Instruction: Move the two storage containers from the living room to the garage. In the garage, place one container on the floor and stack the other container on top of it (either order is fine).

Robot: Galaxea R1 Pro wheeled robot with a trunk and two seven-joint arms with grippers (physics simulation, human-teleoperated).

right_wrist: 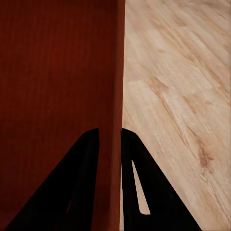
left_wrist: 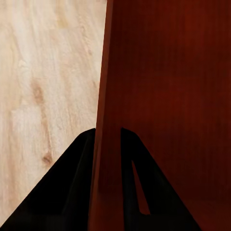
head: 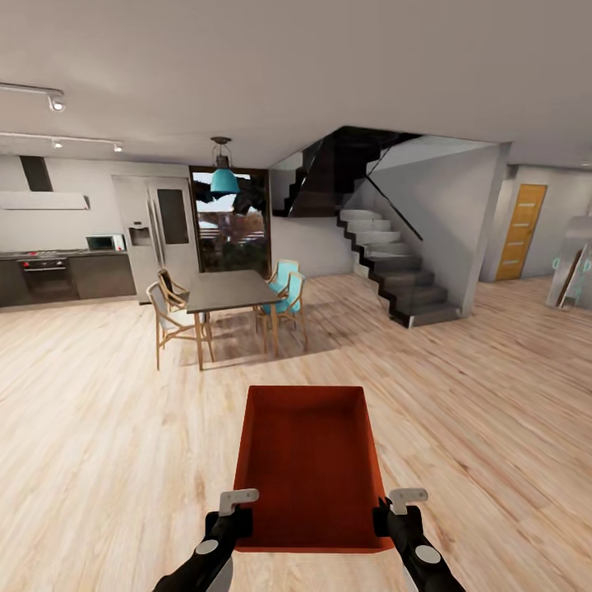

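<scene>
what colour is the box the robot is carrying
Orange-red, plain inside and out; the storage container shows best in the head view.

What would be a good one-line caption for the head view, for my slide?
Both pincers, left and right, carry an orange-red storage container over the wood floor toward a dining table.

Open plank floor [head: 99,427] spread wide ahead, dining table [head: 228,292] and chairs [head: 288,304] ahead to the left, staircase [head: 395,271] walled off right, clear passage left between them.

Left gripper [left_wrist: 107,144] clamped on orange-red storage container [left_wrist: 173,96] wall (one finger each side), wood plank floor [left_wrist: 43,86] beyond
</scene>
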